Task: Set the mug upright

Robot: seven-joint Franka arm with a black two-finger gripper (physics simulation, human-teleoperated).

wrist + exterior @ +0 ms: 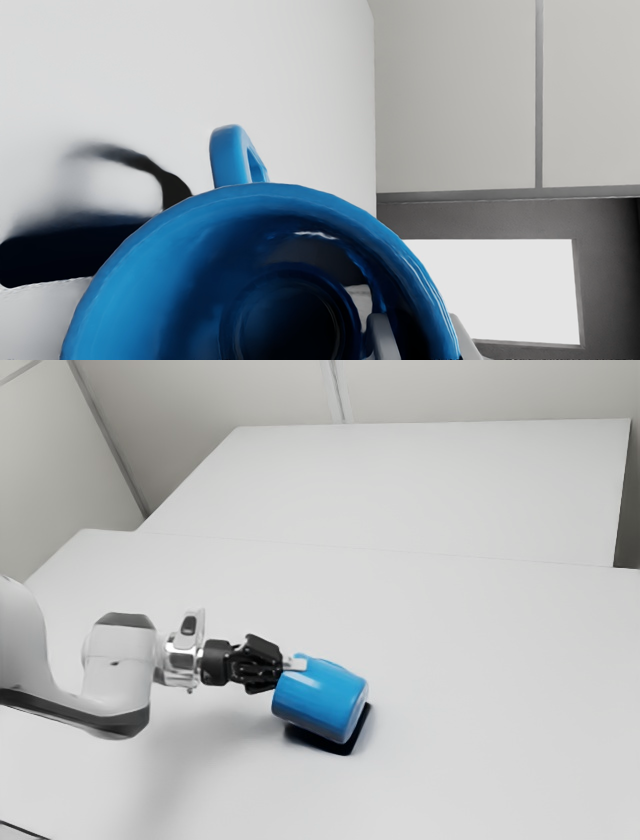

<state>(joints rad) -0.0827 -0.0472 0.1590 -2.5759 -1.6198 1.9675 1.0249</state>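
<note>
The blue mug (pixel 320 698) lies roughly on its side, its mouth toward my hand and its base angled toward the exterior view's lower right. My gripper (pixel 292 664) reaches in almost level at the upper part of the rim. In the wrist view the mug (pixel 135 280) shows its open mouth, with the handle (pixel 227 155) sticking up from the top. The gripper (pixel 425 337) is shut on the mug's wall, one finger inside the mouth and the other outside. The mug's lower side is hidden from the wrist view.
The white table (pixel 480 710) extends around the mug, with a dark shadow beneath it. Behind stands another white surface (pixel 400 485), backed by pale wall panels (pixel 480 390).
</note>
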